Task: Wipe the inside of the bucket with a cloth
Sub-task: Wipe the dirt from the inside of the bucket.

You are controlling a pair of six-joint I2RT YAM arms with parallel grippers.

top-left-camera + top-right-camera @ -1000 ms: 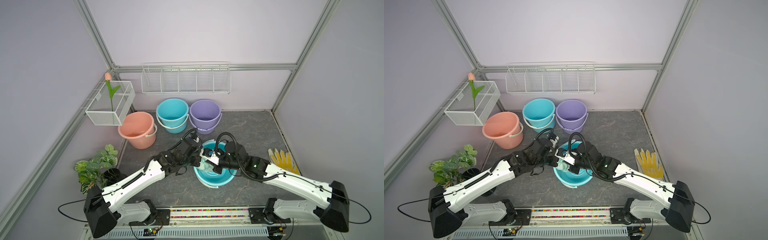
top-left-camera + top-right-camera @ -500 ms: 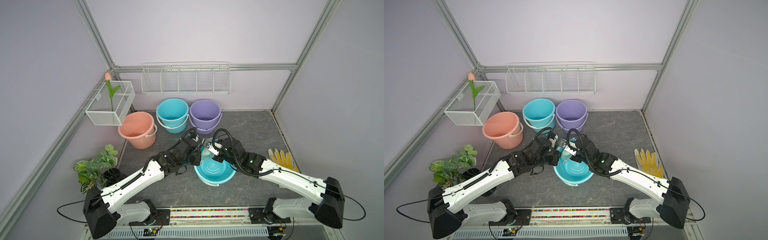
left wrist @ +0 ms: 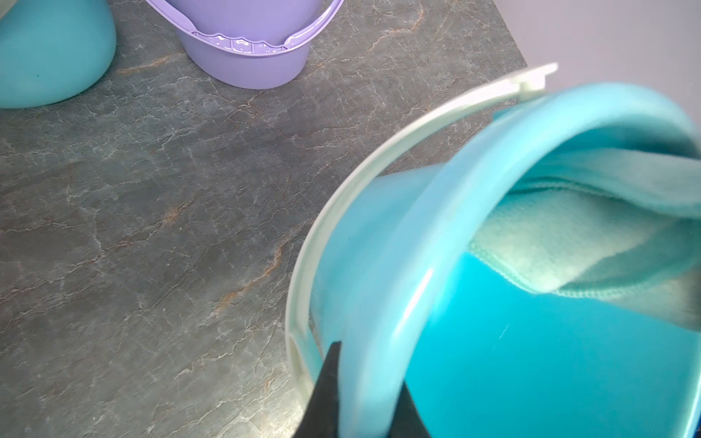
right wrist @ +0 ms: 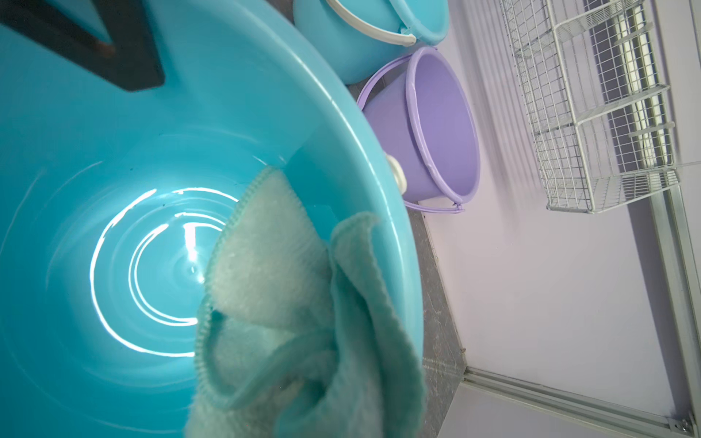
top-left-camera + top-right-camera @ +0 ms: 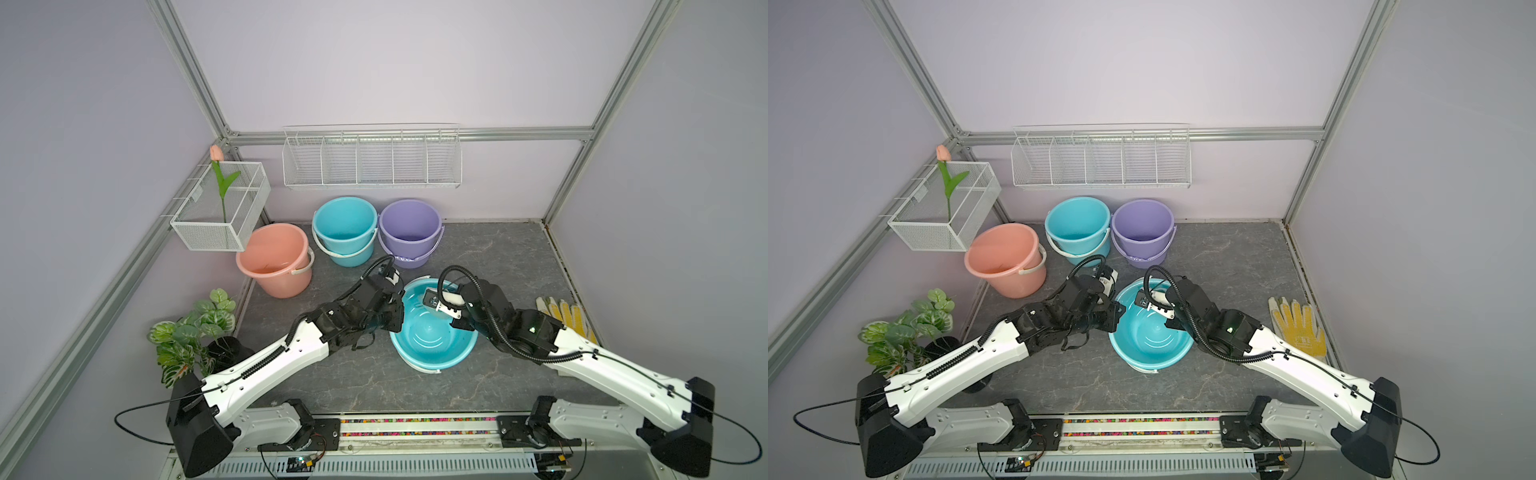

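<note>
A teal bucket (image 5: 428, 338) (image 5: 1150, 338) with a white handle stands front and centre, tipped a little. My left gripper (image 5: 395, 318) (image 3: 366, 398) is shut on the bucket's left rim (image 3: 383, 303), one finger outside and one inside. That inside finger (image 4: 125, 57) shows black in the right wrist view. The pale mint-green cloth (image 4: 265, 273) (image 3: 561, 242) hangs bunched against the bucket's far inner wall. My right gripper (image 5: 436, 305) (image 5: 1148, 303) is shut on the cloth, which hides its fingers.
At the back stand a second teal bucket (image 5: 345, 230), a purple bucket (image 5: 409, 232) and a pink bucket (image 5: 276, 259). A yellow glove (image 5: 565, 316) lies at the right, a potted plant (image 5: 193, 332) at the left. Wire baskets (image 5: 372, 158) (image 5: 220, 208) hang on the walls.
My right gripper has carried the cloth from the bucket's middle-left up along the wall to the far side. The left gripper keeps its hold on the rim.
</note>
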